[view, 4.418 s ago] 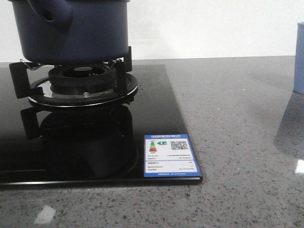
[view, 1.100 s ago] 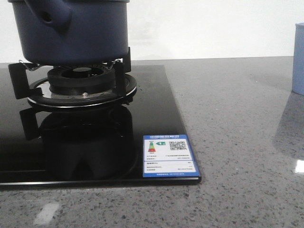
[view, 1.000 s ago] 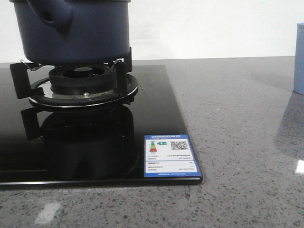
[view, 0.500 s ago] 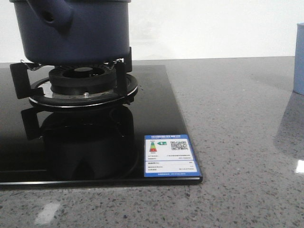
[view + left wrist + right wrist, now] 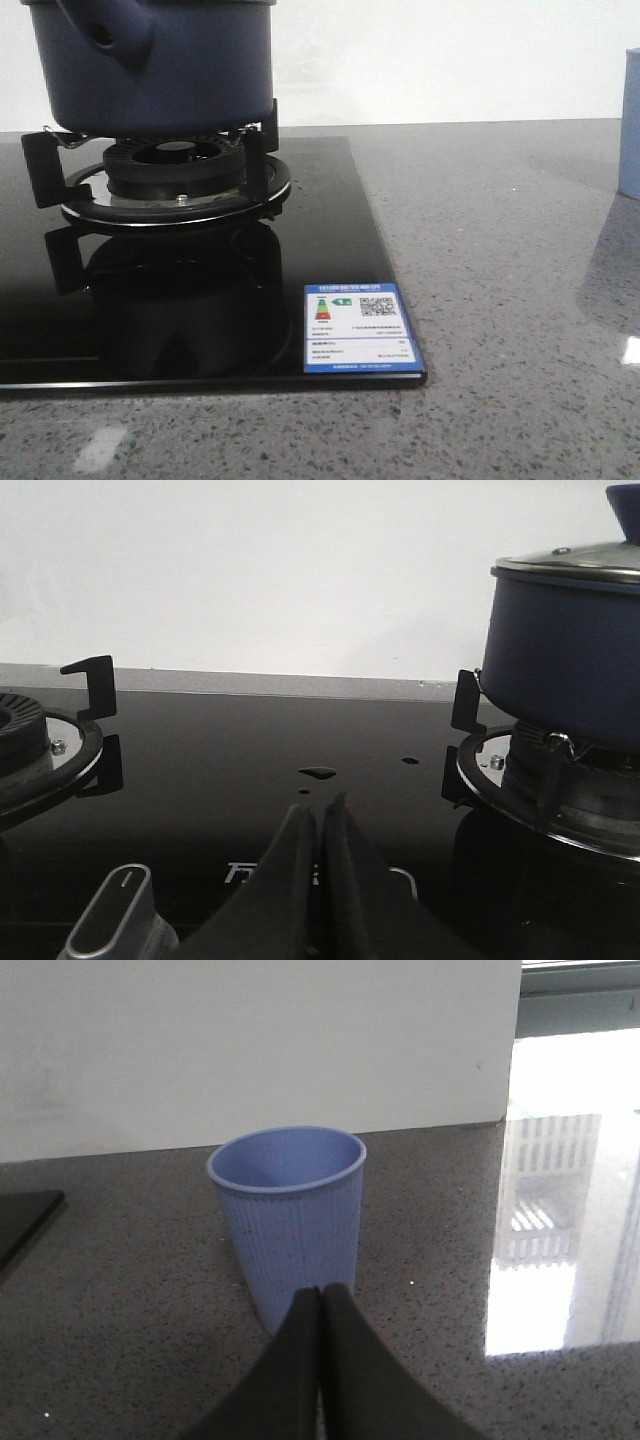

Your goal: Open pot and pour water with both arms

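The dark navy pot (image 5: 155, 65) stands on the gas burner's black grate (image 5: 170, 175), its stubby handle with a round hole (image 5: 108, 30) facing the camera. In the left wrist view the pot (image 5: 565, 655) carries a glass lid with a metal rim (image 5: 570, 562). My left gripper (image 5: 320, 805) is shut and empty, low over the black hob glass, well apart from the pot. My right gripper (image 5: 321, 1293) is shut and empty, just in front of the pale blue ribbed cup (image 5: 288, 1215), apart from it. Neither gripper shows in the front view.
The black glass hob (image 5: 330, 230) lies on a grey speckled counter (image 5: 500, 250), with a blue energy label (image 5: 358, 327) at its near corner. A second burner (image 5: 35, 750) and a control knob (image 5: 110, 915) show in the left wrist view. The cup's edge (image 5: 630, 120) stands far right.
Nothing has visibly moved apart from a slight shake of the front view; the pot and cup stand where they were.
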Motion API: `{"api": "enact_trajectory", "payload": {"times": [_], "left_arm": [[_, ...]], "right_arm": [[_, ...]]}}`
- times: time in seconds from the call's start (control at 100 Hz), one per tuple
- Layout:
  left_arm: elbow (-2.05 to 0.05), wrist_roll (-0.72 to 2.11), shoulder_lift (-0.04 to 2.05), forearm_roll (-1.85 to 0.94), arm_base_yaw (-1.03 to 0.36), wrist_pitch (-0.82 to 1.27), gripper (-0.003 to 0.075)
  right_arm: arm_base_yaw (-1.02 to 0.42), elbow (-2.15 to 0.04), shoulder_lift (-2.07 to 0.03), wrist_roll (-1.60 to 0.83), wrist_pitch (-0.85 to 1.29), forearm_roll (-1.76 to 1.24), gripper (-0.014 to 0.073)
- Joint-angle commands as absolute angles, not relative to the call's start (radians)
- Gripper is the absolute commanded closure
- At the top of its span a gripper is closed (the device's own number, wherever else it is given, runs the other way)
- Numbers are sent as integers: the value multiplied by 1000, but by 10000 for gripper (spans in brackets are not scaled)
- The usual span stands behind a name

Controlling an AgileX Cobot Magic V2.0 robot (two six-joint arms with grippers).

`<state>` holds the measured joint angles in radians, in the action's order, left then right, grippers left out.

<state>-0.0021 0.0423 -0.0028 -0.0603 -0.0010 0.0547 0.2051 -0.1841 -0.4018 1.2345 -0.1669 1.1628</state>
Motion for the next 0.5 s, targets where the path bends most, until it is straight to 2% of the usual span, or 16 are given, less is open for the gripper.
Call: {"api": "enact_trajectory", "payload": {"times": [0.0,0.19,0.25,0.32,0.49], "left_arm": [[12,30,-29,-70,0,-17,740],[12,30,-29,-70,0,-17,740],[12,30,-29,-70,0,-17,740],[12,30,-29,-70,0,-17,740],[12,30,-29,-70,0,-17,740]], "right_arm": [[191,-198,-406,1123,-179,976,661],[116,-185,-375,249,-122,157,661],[96,-185,-350,35,-74,15,661],[74,-164,-311,-50,-68,-20,661],[63,-31,-174,-35,-106,-13,661]]}}
